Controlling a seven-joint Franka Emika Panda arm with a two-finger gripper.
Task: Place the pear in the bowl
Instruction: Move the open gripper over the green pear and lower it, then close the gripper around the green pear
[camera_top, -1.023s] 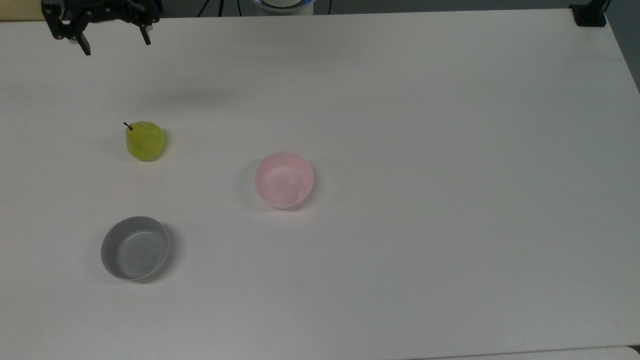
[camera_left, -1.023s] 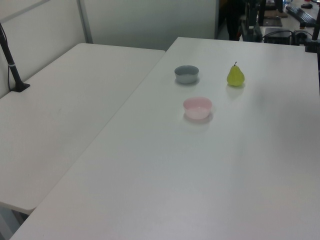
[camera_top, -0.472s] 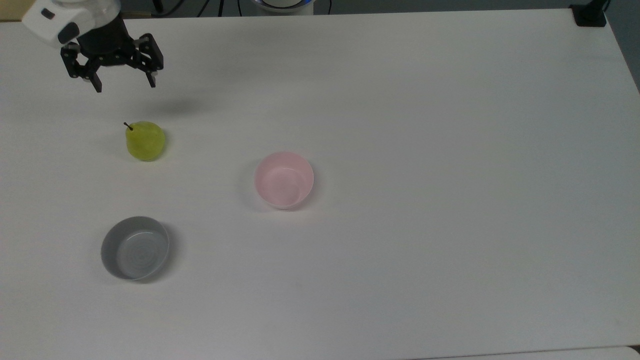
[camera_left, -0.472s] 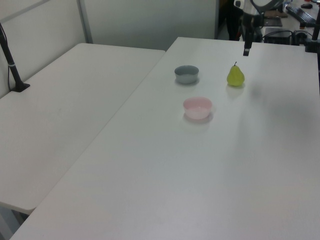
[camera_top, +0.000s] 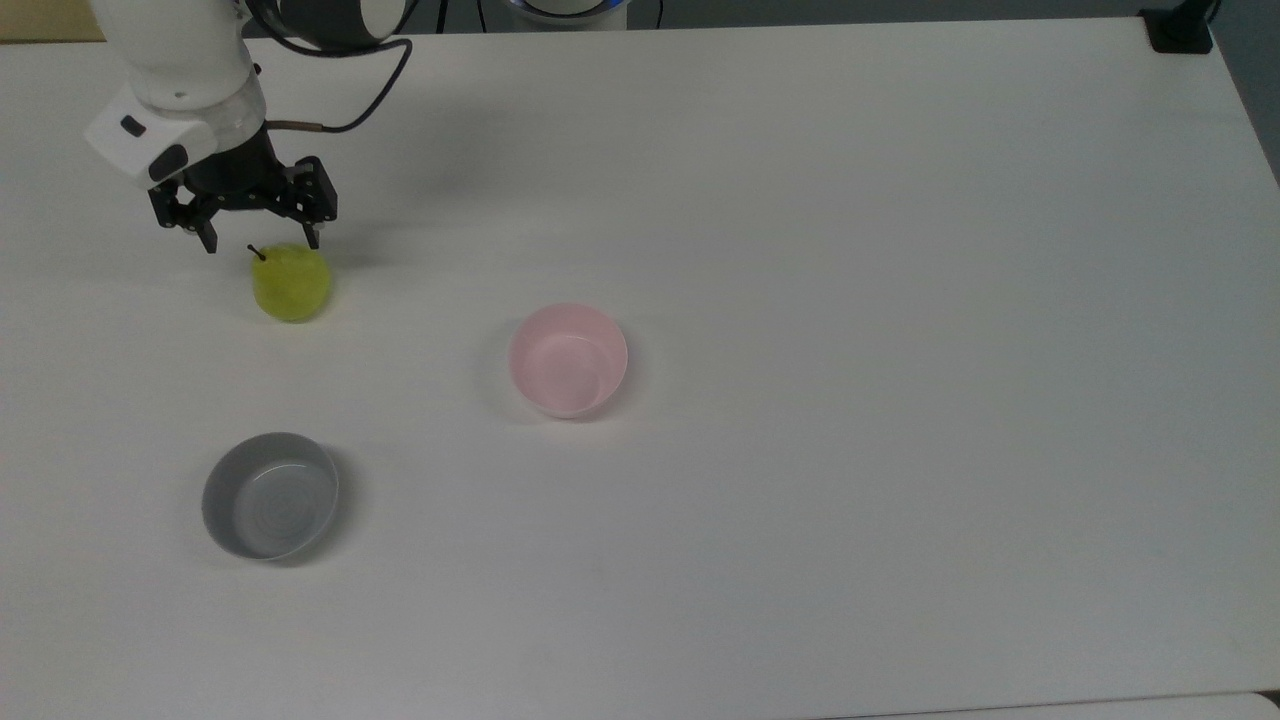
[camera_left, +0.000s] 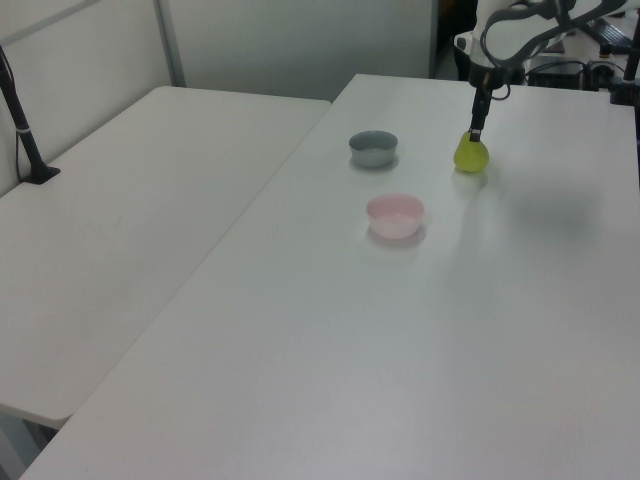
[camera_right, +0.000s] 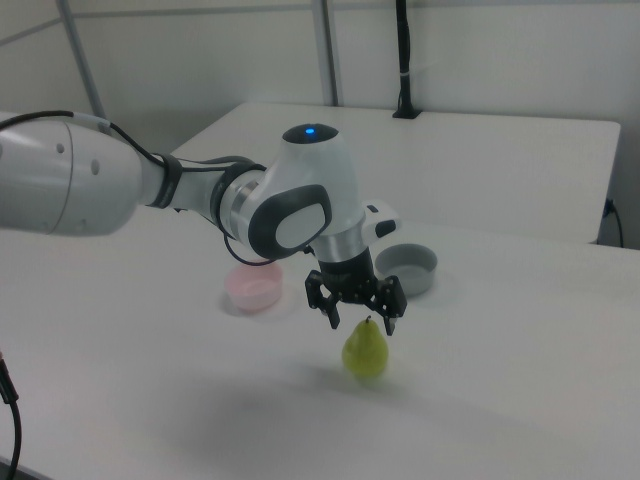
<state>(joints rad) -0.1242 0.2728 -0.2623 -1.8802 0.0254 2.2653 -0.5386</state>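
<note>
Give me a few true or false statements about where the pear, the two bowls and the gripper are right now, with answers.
1. The pear stands on the table, outside both bowls. True.
2. The gripper is shut on the pear. False: it is open, its fingers just above the pear.
3. The pink bowl has nothing in it. True.
4. The grey bowl is stacked inside the pink bowl. False: they stand apart on the table.
5. In the top view, the pear is right of the pink bowl. False: it is to the left.

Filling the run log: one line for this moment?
gripper: open, above pear | pear: upright on table | pink bowl: empty
</note>
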